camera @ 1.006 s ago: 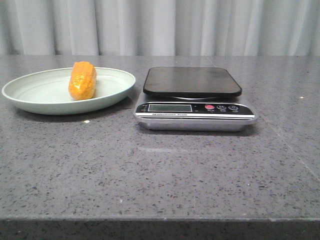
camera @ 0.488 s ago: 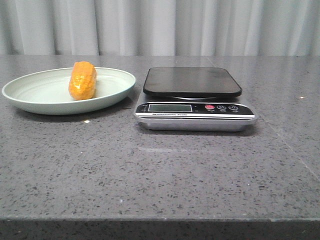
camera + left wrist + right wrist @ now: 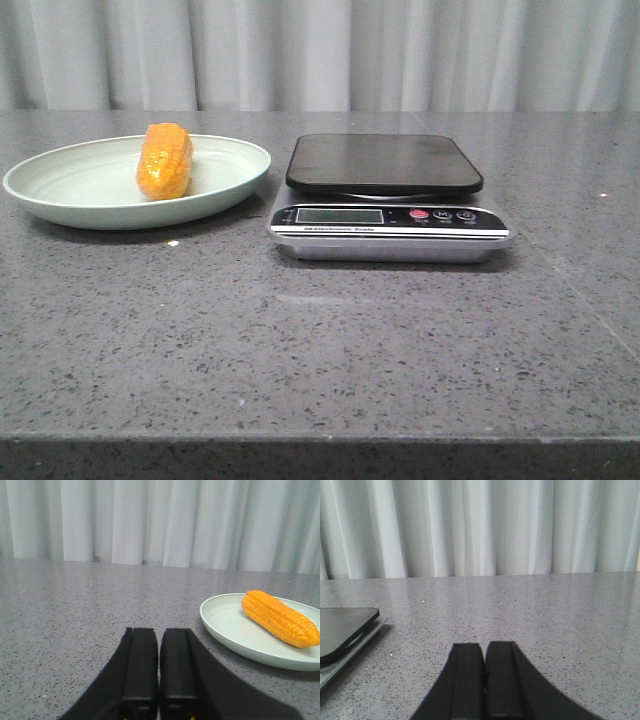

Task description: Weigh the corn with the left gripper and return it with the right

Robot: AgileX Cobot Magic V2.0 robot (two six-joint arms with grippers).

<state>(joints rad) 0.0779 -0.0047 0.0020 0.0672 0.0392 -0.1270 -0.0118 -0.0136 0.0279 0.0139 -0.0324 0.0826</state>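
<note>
The orange-yellow corn point(image 3: 165, 160) lies on a pale green plate point(image 3: 80, 205) at the table's left. It also shows in the left wrist view point(image 3: 279, 617), on the plate point(image 3: 225, 627). A kitchen scale point(image 3: 385, 200) with a bare black platform stands in the middle. Neither gripper shows in the front view. My left gripper point(image 3: 159, 630) is shut and empty, low over the table, apart from the plate. My right gripper point(image 3: 484, 645) is shut and empty, with the scale's corner point(image 3: 342, 630) off to its side.
The grey speckled table point(image 3: 320, 340) runs to a white curtain point(image 3: 320, 50) at the back. The scale's display and buttons face the front edge.
</note>
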